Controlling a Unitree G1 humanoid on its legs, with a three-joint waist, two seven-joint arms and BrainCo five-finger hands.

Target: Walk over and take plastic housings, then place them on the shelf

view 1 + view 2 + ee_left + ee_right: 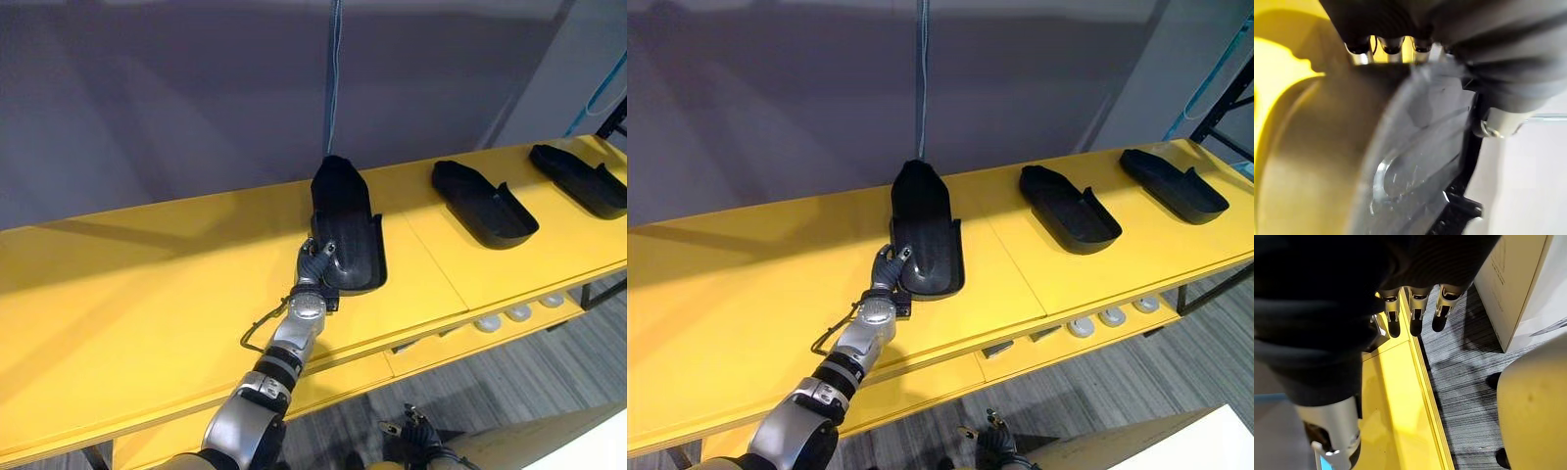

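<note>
A black plastic housing (345, 225) is held tilted up over the yellow shelf (147, 284), its narrow end toward the wall. My left hand (313, 266) reaches up from below and is shut on the housing's near left rim. In the left wrist view the fingers (1388, 46) hook over the housing's edge (1400, 161) with the thumb on the other side. Two more black housings (483, 203) (578, 178) rest further right on the shelf. My right hand (416, 431) hangs low below the shelf's front edge, its fingers (1415, 316) relaxed and holding nothing.
A grey wall stands behind the shelf, with a blue cord (334, 69) hanging down it. Small white round parts (487, 322) sit on a lower level under the shelf's front. A beige box (534, 441) stands on the grey floor at the lower right.
</note>
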